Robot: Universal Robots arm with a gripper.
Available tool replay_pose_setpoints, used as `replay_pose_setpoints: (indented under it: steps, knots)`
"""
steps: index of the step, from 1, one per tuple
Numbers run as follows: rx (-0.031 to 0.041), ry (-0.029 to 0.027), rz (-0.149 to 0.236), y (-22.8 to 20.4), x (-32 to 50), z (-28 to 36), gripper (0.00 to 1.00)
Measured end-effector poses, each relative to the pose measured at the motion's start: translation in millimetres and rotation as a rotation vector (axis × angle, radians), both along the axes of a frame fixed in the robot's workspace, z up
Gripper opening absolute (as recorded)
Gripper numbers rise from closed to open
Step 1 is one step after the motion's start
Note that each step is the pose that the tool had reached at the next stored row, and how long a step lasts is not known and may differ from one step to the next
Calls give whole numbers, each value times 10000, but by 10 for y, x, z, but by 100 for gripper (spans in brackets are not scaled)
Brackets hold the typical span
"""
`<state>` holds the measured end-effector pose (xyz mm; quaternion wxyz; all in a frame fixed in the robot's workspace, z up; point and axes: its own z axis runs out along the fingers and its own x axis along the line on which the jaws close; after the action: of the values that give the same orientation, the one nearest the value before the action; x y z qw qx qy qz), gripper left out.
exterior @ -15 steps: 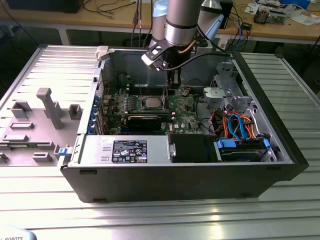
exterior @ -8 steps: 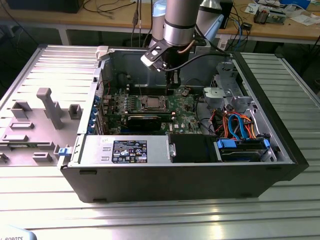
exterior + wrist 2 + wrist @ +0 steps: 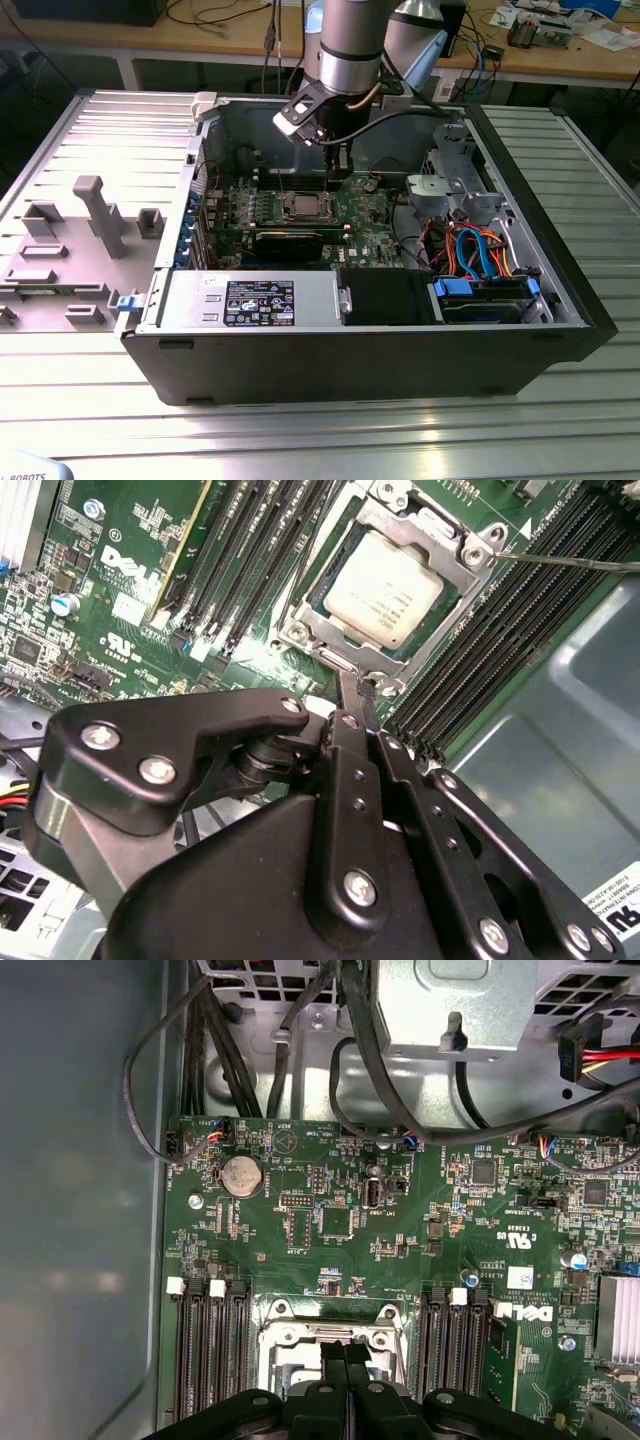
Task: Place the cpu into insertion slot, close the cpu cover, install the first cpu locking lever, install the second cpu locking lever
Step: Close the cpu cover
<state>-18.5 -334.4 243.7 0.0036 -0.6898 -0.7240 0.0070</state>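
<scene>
The cpu (image 3: 385, 585), a silvery square chip, lies in the insertion slot (image 3: 297, 632) on the green motherboard (image 3: 120, 630). Over it, the cpu cover (image 3: 425, 522) lies flat and frames the chip in its window. A thin metal lever (image 3: 570, 562) juts from one socket corner over the black memory slots. My gripper (image 3: 362, 692) is shut, with nothing seen between its fingers, and its tips are right at the socket's edge. In the exterior view my gripper (image 3: 338, 172) hangs inside the case just behind the cpu (image 3: 303, 207). In the first wrist view my gripper (image 3: 346, 1352) covers part of the insertion slot (image 3: 285, 1334).
Black memory slots (image 3: 210, 1350) flank the socket on both sides. A long black graphics card (image 3: 290, 240) lies in front of it. A drive cage (image 3: 455, 185) with orange and blue cables (image 3: 480, 250) fills the exterior view's right. Case walls enclose the board. A grey fixture tray (image 3: 90, 230) sits outside.
</scene>
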Motion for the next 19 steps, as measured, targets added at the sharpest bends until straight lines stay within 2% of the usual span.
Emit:
replay_pose_setpoints:
  steps: [19]
  knots:
    - [0, 0, 1, 0, -44, -32, 11]
